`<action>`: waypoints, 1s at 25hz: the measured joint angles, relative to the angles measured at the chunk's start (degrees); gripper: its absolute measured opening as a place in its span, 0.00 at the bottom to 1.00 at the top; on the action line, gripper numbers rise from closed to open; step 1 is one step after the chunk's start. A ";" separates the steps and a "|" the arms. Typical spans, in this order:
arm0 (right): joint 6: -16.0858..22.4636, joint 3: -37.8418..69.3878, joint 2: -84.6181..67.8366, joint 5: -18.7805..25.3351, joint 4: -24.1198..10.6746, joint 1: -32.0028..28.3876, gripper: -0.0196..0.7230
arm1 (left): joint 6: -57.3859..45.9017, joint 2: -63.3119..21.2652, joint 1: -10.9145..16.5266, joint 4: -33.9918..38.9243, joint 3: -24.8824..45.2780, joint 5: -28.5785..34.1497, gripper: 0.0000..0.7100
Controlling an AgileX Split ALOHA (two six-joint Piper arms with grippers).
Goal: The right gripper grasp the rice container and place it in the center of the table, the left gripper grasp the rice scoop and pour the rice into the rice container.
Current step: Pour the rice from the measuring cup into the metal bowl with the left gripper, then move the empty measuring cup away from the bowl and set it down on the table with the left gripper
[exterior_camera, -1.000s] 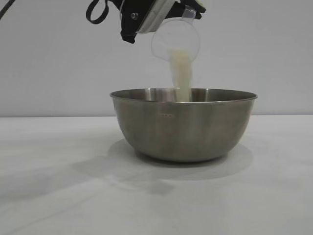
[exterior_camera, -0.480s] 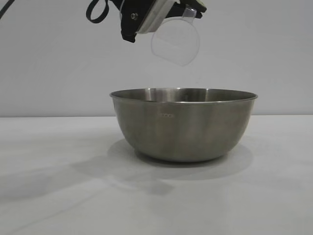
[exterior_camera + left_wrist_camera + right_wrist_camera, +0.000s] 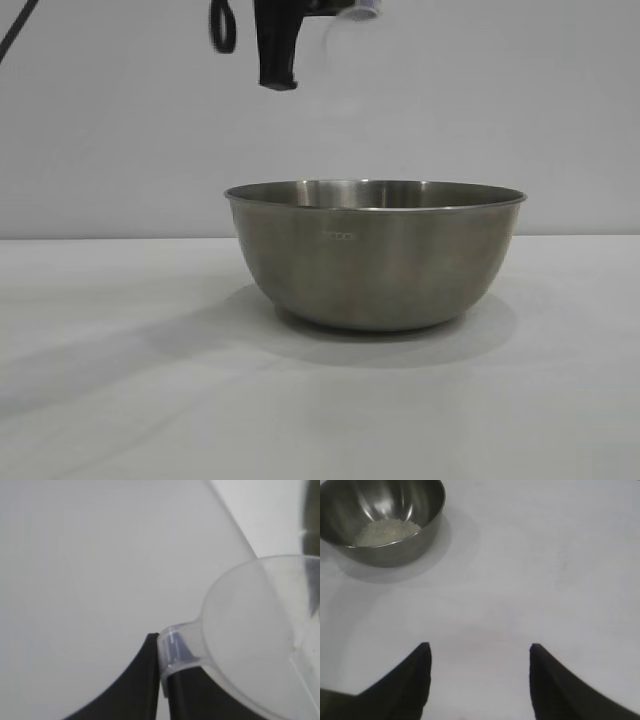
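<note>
We see the left gripper (image 3: 290, 45) high above the steel rice container's (image 3: 375, 255) left rim, mostly cropped by the exterior view's top edge. Its wrist view shows the fingers (image 3: 150, 680) pressed together, pinching the handle of the translucent rice scoop (image 3: 250, 630); the scoop looks empty, its far wall cut off. From outside we only catch a sliver of it at the top edge. The container sits centred on the white table (image 3: 120, 400), its contents hidden behind the near wall from outside. Right wrist view shows the rice (image 3: 387, 531) piled inside. The right gripper (image 3: 480, 680) sits well apart from the bowl, fingers spread, holding nothing.
</note>
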 joint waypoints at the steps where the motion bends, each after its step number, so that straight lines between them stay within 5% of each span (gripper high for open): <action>1: 0.00 0.00 0.00 0.00 0.00 0.00 0.59 | -6.50 0.00 2.20 1.37 1.26 0.72 0.00; 6: 0.00 0.00 0.00 0.00 0.00 0.00 0.59 | -40.39 0.00 13.47 27.21 9.10 -2.80 0.00; 11: 0.00 0.00 0.00 0.00 0.00 0.00 0.59 | -47.95 0.00 20.52 39.49 15.23 -8.10 0.00; 25: 0.00 0.00 0.00 0.00 0.00 0.00 0.59 | -47.11 9.15 21.49 44.02 16.30 -11.66 0.00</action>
